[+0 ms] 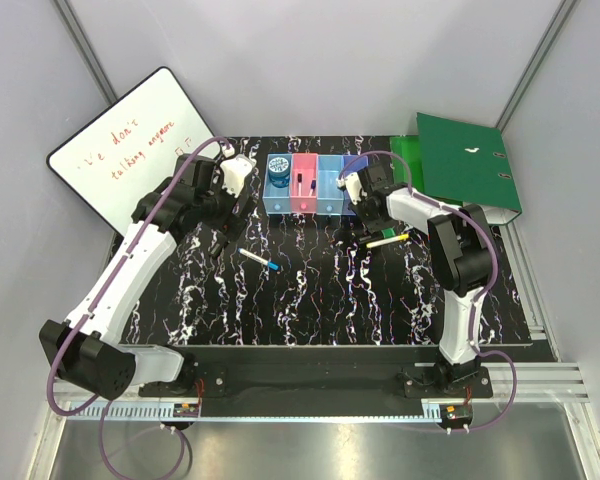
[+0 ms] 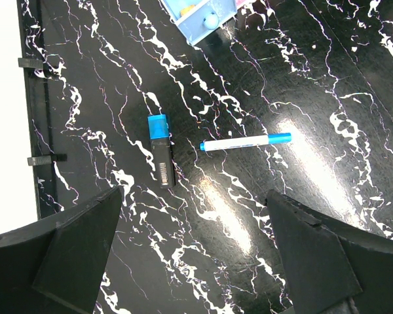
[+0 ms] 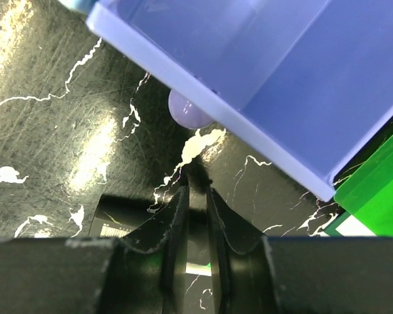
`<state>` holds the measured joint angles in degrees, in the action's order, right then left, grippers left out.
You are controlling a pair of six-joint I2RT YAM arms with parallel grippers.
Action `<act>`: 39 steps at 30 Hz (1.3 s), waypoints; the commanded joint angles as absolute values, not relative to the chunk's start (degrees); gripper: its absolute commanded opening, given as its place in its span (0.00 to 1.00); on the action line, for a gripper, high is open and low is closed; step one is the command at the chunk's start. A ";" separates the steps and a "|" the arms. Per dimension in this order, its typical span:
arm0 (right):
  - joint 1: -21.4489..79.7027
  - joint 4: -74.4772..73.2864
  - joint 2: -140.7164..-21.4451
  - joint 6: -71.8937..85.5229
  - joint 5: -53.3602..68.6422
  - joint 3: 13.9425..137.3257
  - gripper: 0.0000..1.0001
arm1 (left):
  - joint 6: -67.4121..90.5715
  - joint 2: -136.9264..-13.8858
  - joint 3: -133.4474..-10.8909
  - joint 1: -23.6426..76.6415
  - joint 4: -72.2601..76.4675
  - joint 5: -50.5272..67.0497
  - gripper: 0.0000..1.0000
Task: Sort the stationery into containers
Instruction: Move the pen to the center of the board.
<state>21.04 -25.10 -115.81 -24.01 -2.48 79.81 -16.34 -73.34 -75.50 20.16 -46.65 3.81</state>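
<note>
The row of four joined bins (image 1: pixel 329 205) stands at the back middle of the table. The blue roll (image 1: pixel 278 168) sits in the blue bin, and markers (image 1: pixel 302 183) lie in the pink one. A white marker with a blue cap (image 1: pixel 258 259) (image 2: pixel 245 141) and a black marker with a blue cap (image 2: pixel 160 149) lie loose on the table. My left gripper (image 1: pixel 223 205) (image 2: pixel 193 196) hangs open and empty above them. A white marker with a yellow cap and a black marker with a green cap lie under my right wrist. My right gripper (image 1: pixel 363 207) (image 3: pixel 196 190) is shut just before the purple-blue bin (image 3: pixel 268 85); I see nothing between the fingers.
A whiteboard (image 1: pixel 135 150) with red writing leans at the back left. A green ring binder lies at the back right, close to the purple-blue bin. A round purple knob (image 3: pixel 187 110) sticks out from that bin's front wall.
</note>
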 commanded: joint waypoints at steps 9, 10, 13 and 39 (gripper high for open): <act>20.92 -25.58 -104.86 -21.89 -2.02 67.95 0.24 | -17.14 -73.56 -78.31 19.69 -44.91 4.57 0.99; 20.92 -25.66 -103.72 -21.88 -2.11 67.42 0.24 | -17.14 -73.30 -78.31 19.69 -44.83 4.57 0.99; 20.92 -26.01 -102.05 -21.62 -2.11 65.92 0.24 | -16.88 -73.21 -78.22 19.69 -44.82 4.57 0.99; 18.03 -30.14 -96.32 -0.62 -0.18 63.98 0.57 | -16.52 -73.65 -80.42 19.69 -45.62 5.27 0.99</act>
<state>20.38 -29.41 -95.33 -8.51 -1.80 62.46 -16.29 -73.67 -77.30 19.94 -46.85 4.14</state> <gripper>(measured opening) 0.562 0.987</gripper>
